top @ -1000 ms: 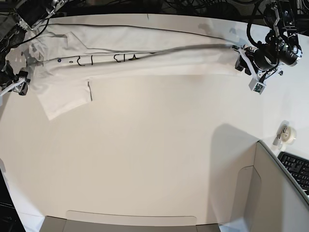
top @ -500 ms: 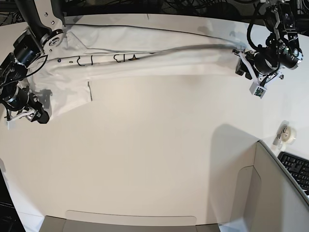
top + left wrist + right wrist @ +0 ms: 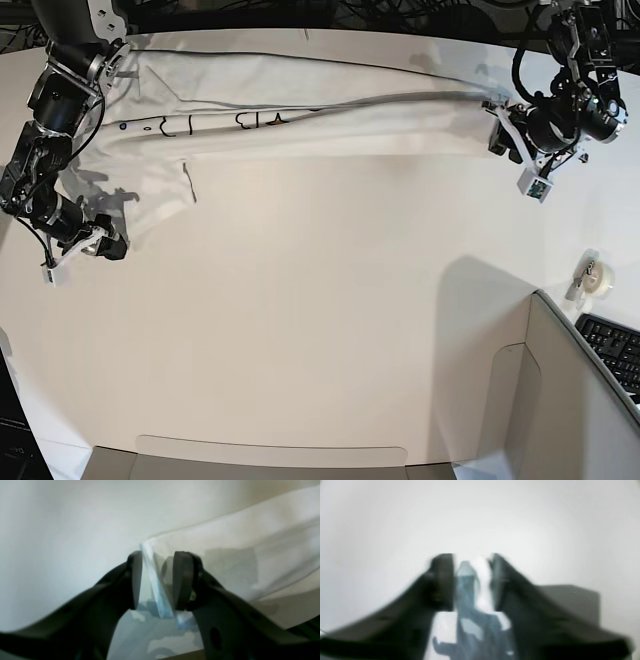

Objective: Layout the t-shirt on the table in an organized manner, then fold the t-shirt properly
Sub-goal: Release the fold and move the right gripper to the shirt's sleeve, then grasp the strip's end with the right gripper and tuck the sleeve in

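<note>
Shirt stretched across top of counter. Left end effector, upper right, hovers part open over shirt edge. Right end effector, lower left: grip unclear.

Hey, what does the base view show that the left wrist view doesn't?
Only the base view: the whole t-shirt stretched across the table, the right gripper at its sleeve end, a tape roll and a keyboard. Only the left wrist view: the hem edge below the left gripper fingers. Both: the left gripper at the shirt's end.
</note>
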Available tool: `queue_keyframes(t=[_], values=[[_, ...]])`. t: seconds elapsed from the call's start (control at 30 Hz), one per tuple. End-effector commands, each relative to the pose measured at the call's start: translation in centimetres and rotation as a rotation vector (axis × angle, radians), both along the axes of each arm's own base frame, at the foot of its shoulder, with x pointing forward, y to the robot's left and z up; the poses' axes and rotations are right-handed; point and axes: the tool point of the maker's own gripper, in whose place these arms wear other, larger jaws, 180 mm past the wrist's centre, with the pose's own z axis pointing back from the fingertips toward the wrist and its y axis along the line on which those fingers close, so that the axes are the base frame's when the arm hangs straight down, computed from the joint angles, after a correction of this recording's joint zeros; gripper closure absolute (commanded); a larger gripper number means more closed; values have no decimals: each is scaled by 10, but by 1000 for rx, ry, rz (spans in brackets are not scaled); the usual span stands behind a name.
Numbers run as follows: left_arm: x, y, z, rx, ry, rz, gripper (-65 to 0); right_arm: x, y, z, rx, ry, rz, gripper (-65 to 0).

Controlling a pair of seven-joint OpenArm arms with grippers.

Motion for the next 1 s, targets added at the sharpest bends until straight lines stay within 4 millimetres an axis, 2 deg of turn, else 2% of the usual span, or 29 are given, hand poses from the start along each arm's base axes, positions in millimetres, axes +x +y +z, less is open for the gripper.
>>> queue_keyframes(t=[0.0, 0.03, 0.13, 0.2, 0.37, 0.63, 0.73, 0.8, 0.87, 0.97], values=[[6, 2, 8, 8, -32, -8, -208, -33, 4, -32, -60, 188, 69, -82], [6, 2, 8, 8, -32, -8, -208, -33, 4, -32, -62, 190, 71, -15], [6, 2, 8, 8, -32, -8, -208, -30, 5, -29, -86, 183, 90, 0], [6, 2, 8, 8, -32, -8, -208, -22, 1, -10, -140, 130, 102, 0], [6, 2, 8, 8, -32, -8, -208, -26, -7, 39, -326, 22, 143, 0], [7, 2, 9, 8, -35, -8, -208, -82, 14, 93, -590, -77, 236, 0], [17, -4, 13, -10, -62, -3, -208, -99, 23, 108, -653, -115, 265, 0], [18, -4, 14, -11, -64, -2, -208, -113, 27, 105, -664, -103, 286, 0], [19, -7, 13, -20, -67, 0, -208, -125, 37, 94, -619, -82, 326, 0], [19, -7, 14, -22, -70, 0, -208, -142, 65, 77, -534, -56, 416, 0]])
